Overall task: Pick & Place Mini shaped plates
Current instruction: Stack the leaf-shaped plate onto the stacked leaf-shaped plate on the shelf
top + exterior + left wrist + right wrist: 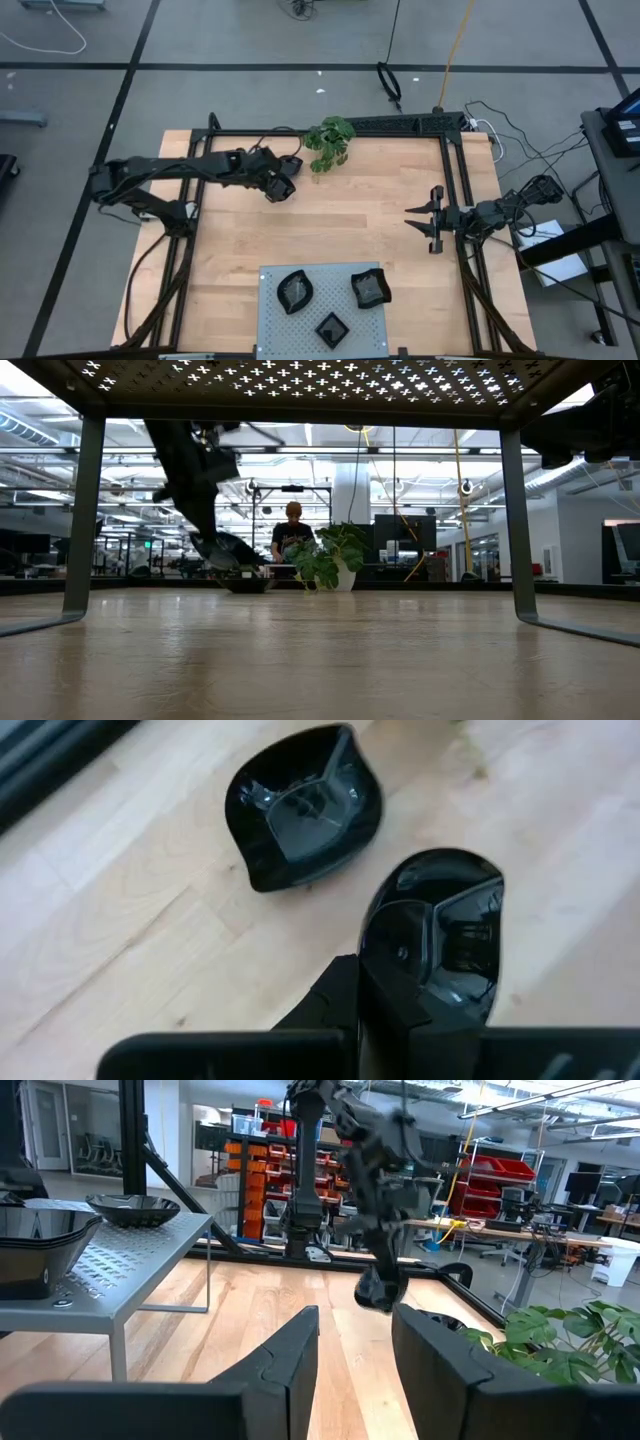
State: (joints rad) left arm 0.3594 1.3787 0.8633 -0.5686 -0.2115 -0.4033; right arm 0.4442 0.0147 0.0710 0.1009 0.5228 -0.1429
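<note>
My left gripper point(280, 188) hangs over the far middle of the table, beside the plant, shut on one glossy black mini plate point(455, 935). A second rounded black plate point(300, 810) lies flat on the wood just beyond it and also shows in the low view point(245, 584). Three more black plates point(294, 290) point(370, 288) point(331, 328) sit on the grey perforated panel point(270, 335) at the near edge. My right gripper point(432, 220) waits open at the table's right side, touching nothing. My left gripper holds the mini plate by its rim point(385, 920), coming from above and slanting down. One finger point(400, 970) lies on the dish's inner side; the other is hidden under the plate. The plate is tilted and lifted clear of the table point(236, 550).
A green leafy plant point(330, 140) stands at the far edge, close to my left gripper. The grey panel is a raised shelf on legs point(85, 510). A black frame point(455, 180) runs round the table. Bare wood point(350, 220) lies between the arms. A person point(293, 525) stands far behind.
</note>
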